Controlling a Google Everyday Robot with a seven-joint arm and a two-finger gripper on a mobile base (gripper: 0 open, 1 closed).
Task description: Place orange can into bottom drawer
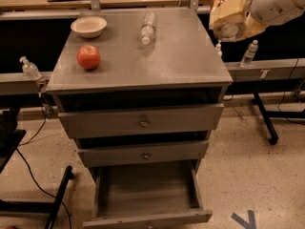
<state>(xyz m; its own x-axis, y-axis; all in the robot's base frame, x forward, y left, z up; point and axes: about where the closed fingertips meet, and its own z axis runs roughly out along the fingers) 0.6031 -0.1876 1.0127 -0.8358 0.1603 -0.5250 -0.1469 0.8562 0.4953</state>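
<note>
On the table (190, 56) sit a bowl (88, 26), an apple (88, 57) and a bottle (147, 26); below, the lowest of 3 drawers (145, 191) stands open. High at the right, off the table's edge, the tool (228, 24) clasps the can (229, 31) by its sides: probably light, thin-walled, slick and easily dented
</note>
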